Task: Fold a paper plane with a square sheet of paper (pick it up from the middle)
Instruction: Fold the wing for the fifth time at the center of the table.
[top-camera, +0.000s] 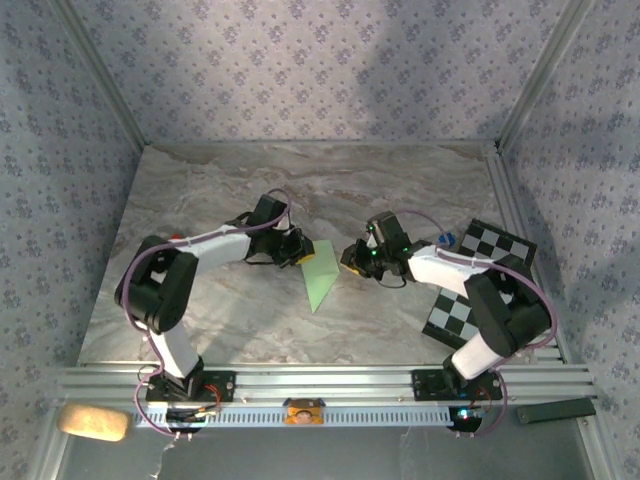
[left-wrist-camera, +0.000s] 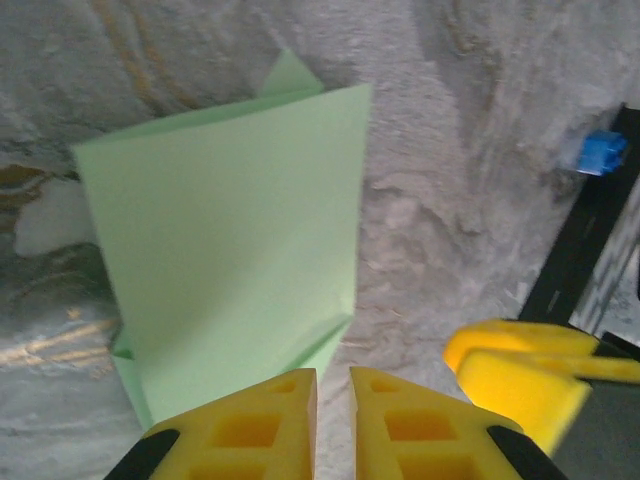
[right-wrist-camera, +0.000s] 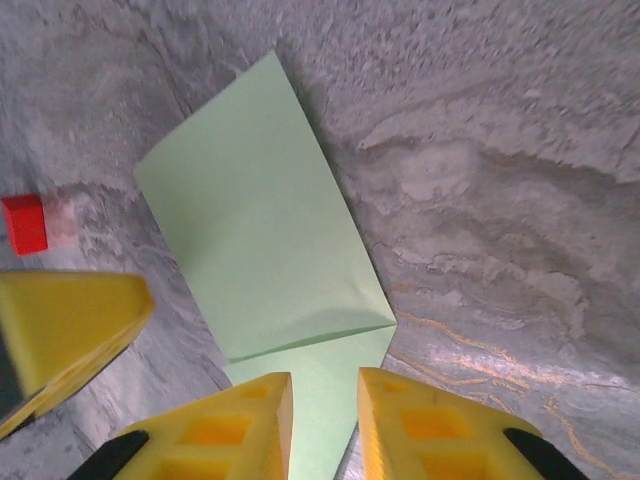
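Midway through the folding, the square sheet of paper (top-camera: 320, 279) is seen creased into a tapering, pointed shape and laid flat on the marble tabletop (top-camera: 220, 200), well to the left of the checkered board (top-camera: 500, 243). It is flanked by both arms. The right gripper (right-wrist-camera: 325, 390) is placed between board and sheet, its jaws parted a little and clamped on nothing, with no paper lying in the gap. The left gripper (left-wrist-camera: 331, 385) is set at the sheet's edge farthest from the board, its jaws almost together, and whether paper is pinched there cannot be told. A further crease is judged to be the step in hand. A clean pinch at one edge and a steady hold at the other are called for next.
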